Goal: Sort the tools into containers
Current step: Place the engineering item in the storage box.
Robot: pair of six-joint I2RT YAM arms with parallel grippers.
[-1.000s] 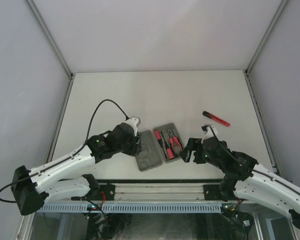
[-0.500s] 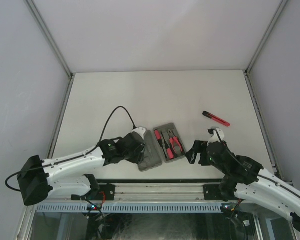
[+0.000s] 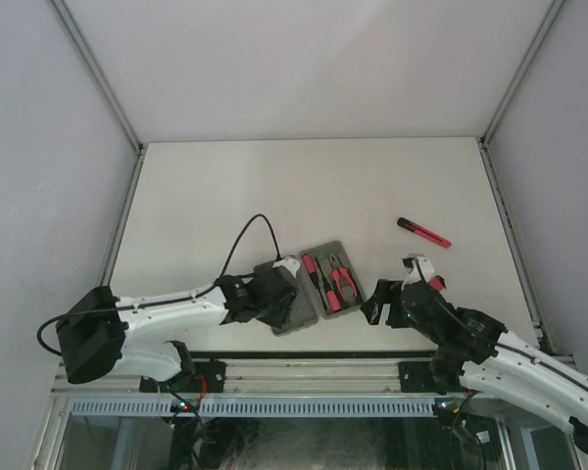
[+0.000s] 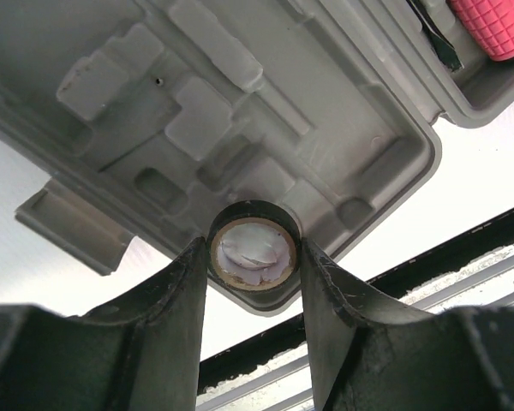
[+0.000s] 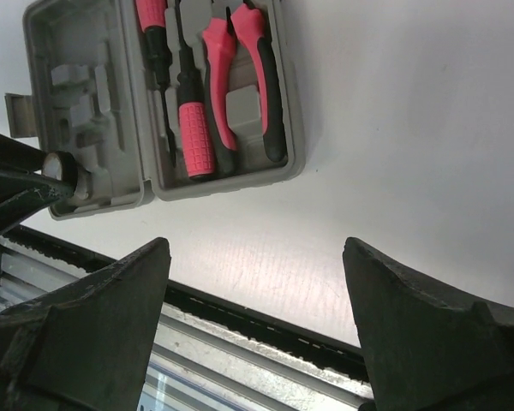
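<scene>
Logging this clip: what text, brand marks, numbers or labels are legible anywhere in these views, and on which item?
None can be read.
The grey case shows only moulded recesses, no lettering.
The black ring in the left gripper has a blank pale core.
The pliers and screwdriver show no marks.
The stick tool on the table is too small to tell.

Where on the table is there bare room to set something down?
The far half of the table, behind the case and the red stick, is bare. So is the left side, beyond the left arm. The near edge is crowded, where that arm and the right arm flank the case.
</scene>
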